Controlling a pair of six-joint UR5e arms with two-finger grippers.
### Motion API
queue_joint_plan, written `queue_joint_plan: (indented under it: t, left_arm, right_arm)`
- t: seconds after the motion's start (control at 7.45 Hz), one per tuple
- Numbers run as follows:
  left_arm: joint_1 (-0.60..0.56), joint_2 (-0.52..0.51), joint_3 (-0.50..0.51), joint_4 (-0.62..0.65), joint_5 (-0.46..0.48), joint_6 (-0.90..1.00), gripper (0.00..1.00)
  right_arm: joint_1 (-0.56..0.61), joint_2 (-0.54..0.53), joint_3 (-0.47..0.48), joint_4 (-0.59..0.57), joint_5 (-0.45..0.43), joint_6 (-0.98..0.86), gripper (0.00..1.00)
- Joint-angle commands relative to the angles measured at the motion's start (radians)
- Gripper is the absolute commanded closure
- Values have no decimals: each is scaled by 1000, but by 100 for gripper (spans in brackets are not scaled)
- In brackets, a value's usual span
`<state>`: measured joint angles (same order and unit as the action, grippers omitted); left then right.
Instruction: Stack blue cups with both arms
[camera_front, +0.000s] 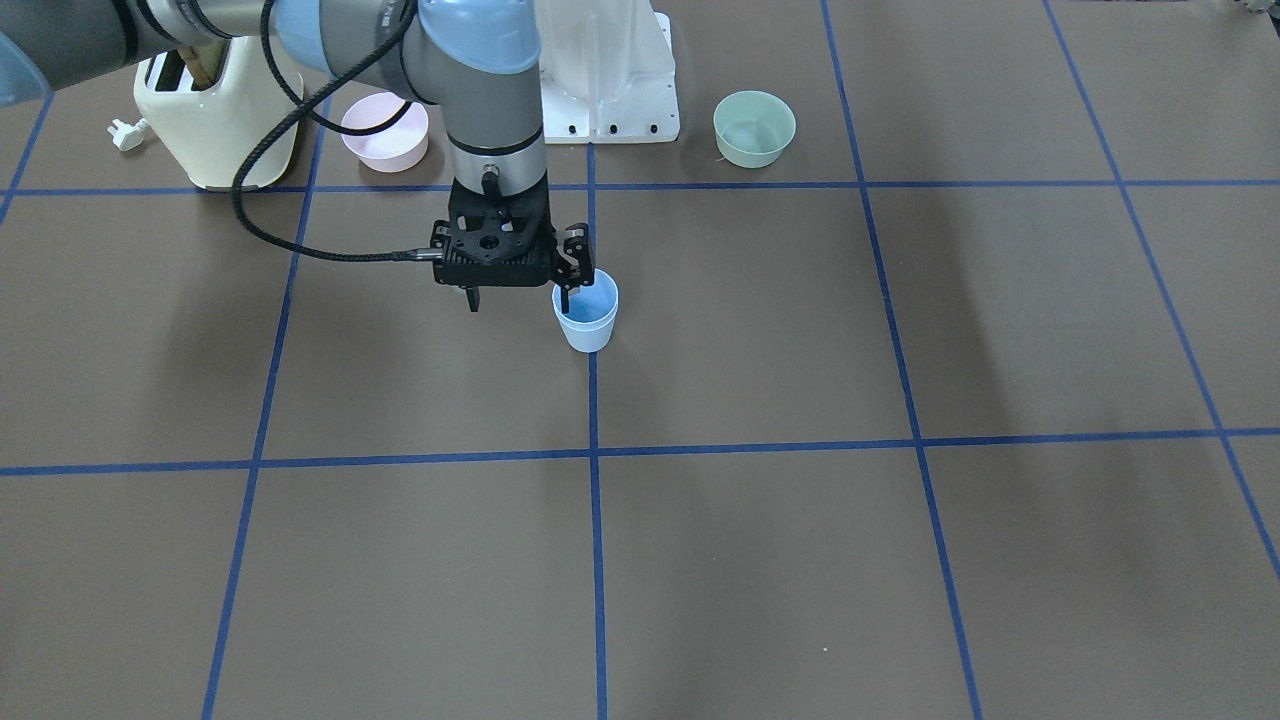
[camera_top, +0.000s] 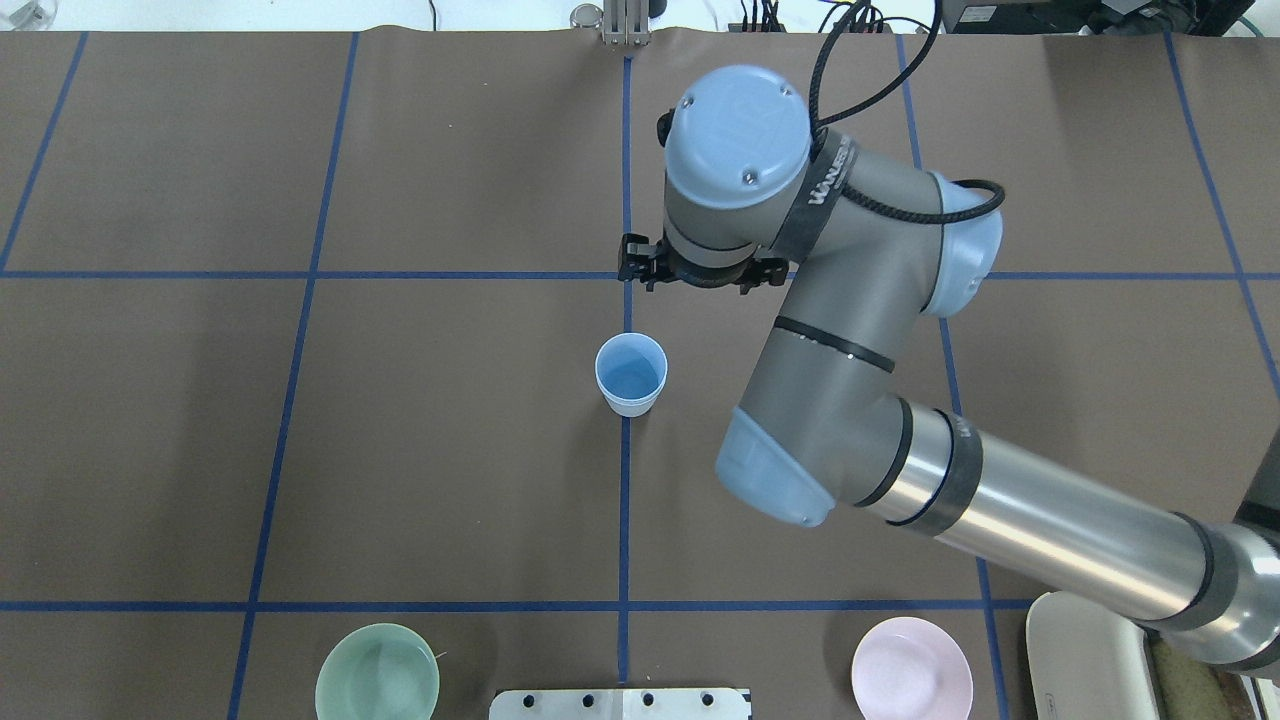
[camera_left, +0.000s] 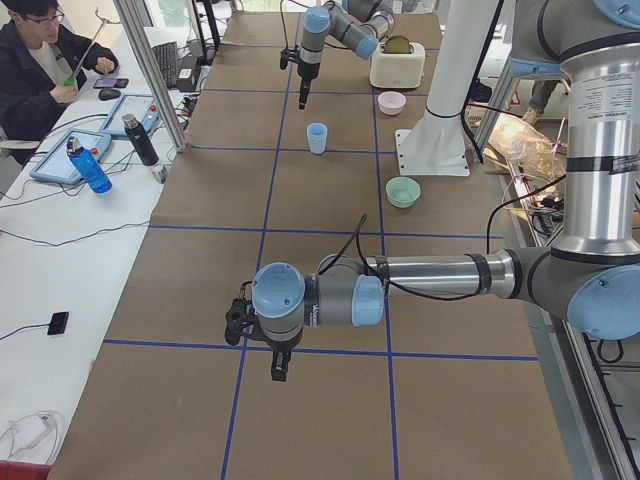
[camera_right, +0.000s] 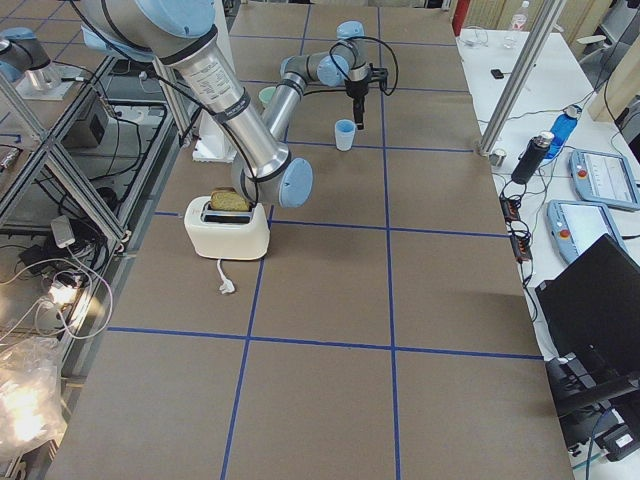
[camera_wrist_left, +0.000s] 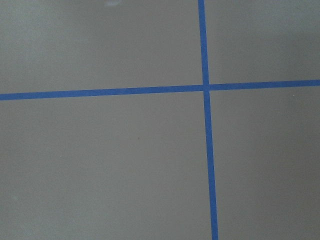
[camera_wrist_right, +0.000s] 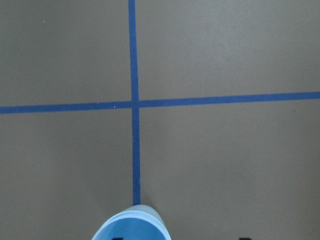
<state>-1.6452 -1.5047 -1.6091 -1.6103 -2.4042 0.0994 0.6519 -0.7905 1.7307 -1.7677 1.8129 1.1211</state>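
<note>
One pale-blue cup stands upright on the blue tape line at the table's middle; it also shows in the overhead view. No second separate cup is in view, and I cannot tell whether two are nested. My right gripper hangs open and empty, raised well above the table beside the cup, with one finger over the cup's rim edge. The right wrist view shows the cup's rim at its bottom edge. My left gripper shows only in the exterior left view, well above bare table far from the cup; it is empty, but I cannot tell whether it is open or closed.
A cream toaster with toast and a loose plug stands at the robot's right. A pink bowl and a green bowl flank the white base block. Blue tape lines grid the brown table.
</note>
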Motion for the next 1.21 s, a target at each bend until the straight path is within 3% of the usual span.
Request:
queue_joint_plan:
  t: [0.0,0.13,0.27,0.4,0.94,1.07]
  left_arm:
    - [68,-2,-44,12,31,-83,2]
    - [76,1,-69,15,90,-89,2]
    - [79,1,-69,18,96,-84,2]
    - [79,1,-68,20,96,-84,2]
    - [77,35,-77,13,92,-79,2]
    - [77,37,-78,6,91,-79,2]
  right_arm:
    - [230,-88,-3,4,144,-314,0]
    - [349,-137,-16,2,228,-492,0]
    - [458,-182,-66,2,321,-665,0]
    - [538,-238,-98,2,360,-817,0]
    - [759,-557,-114,4,398,-1153,0]
    - [793,-628,-115,33,391,-1156,0]
